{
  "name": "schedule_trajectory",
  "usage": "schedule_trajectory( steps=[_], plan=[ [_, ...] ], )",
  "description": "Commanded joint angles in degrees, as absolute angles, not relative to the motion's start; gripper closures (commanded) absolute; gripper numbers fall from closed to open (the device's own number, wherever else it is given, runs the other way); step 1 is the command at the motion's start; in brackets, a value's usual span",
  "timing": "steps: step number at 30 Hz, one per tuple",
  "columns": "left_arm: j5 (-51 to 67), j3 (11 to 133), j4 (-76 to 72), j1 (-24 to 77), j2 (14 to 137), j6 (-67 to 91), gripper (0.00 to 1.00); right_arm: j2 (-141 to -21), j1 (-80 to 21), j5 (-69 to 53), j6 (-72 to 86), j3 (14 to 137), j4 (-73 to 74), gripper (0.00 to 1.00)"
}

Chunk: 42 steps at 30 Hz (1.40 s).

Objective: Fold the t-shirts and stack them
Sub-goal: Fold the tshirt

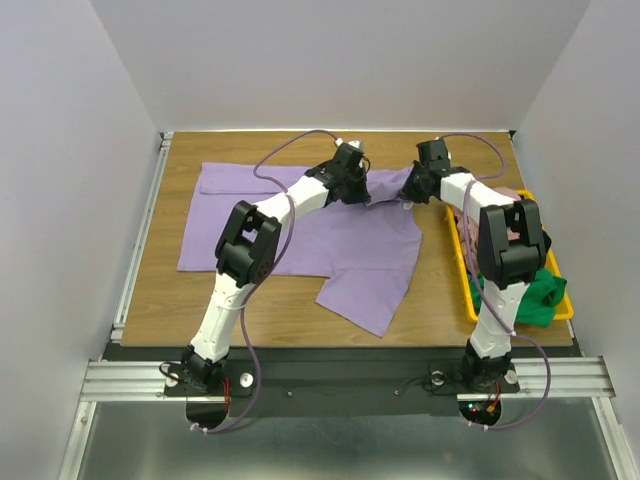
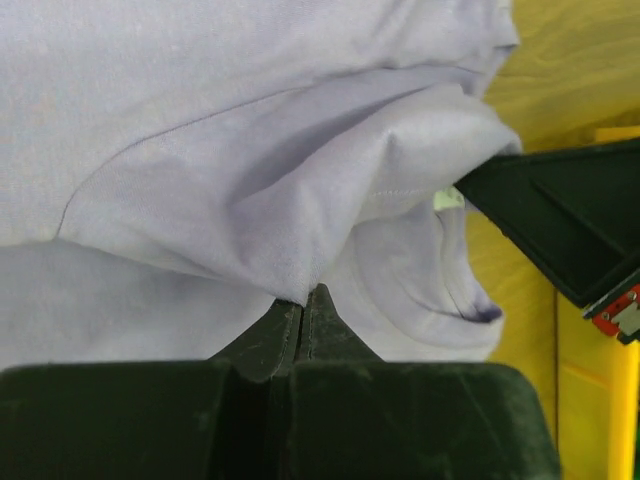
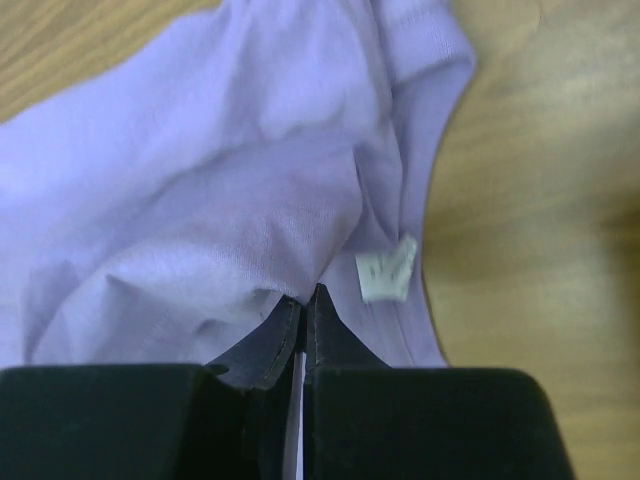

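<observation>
A lavender t-shirt (image 1: 300, 225) lies spread on the wooden table, its neck end bunched at the far middle. My left gripper (image 1: 358, 190) is shut on a fold of this lavender cloth (image 2: 290, 230) near the collar. My right gripper (image 1: 408, 192) is shut on the cloth (image 3: 250, 220) beside the white neck label (image 3: 387, 270). The two grippers are close together; the right one's finger shows in the left wrist view (image 2: 560, 215). A bright green t-shirt (image 1: 540, 295) and a dusty pink one (image 1: 512, 195) lie in the yellow tray (image 1: 462, 262).
The yellow tray stands along the table's right side, partly hidden by my right arm. White walls close in the table on three sides. Bare wood (image 1: 260, 305) shows in front of the shirt.
</observation>
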<state>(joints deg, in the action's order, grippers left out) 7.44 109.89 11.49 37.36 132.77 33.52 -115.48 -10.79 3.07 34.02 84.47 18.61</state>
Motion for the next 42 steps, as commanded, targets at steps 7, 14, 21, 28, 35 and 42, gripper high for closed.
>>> schedule_trajectory(
  steps=[7, 14, 21, 28, 35, 42],
  plan=[
    [13.45, 103.63, 12.39, 37.18, 124.45, 30.85, 1.0, -105.56, -12.04, -1.23, 35.59, 73.57, 17.05, 0.99],
    [16.43, 98.88, 12.22, 37.09, 122.61, 29.53, 1.0, -98.8, -13.01, -0.53, 37.88, 65.75, 17.14, 0.96],
    [18.19, 93.97, 12.57, 36.83, 120.15, 27.86, 1.0, -94.4, -13.53, -1.76, 37.79, 58.98, 17.4, 0.94],
    [19.07, 91.59, 13.62, 36.47, 118.57, 27.07, 0.81, -91.85, -13.62, -3.51, 37.0, 55.37, 17.49, 0.69],
    [18.9, 84.83, 12.66, 36.74, 111.11, 26.54, 0.17, -84.04, -13.62, -7.29, 34.37, 53.7, 17.84, 0.21],
    [7.57, 81.46, 15.36, 34.38, 101.86, 24.96, 0.02, -82.78, -13.62, -8.87, 30.85, 58.96, 17.75, 0.0]
  ],
)
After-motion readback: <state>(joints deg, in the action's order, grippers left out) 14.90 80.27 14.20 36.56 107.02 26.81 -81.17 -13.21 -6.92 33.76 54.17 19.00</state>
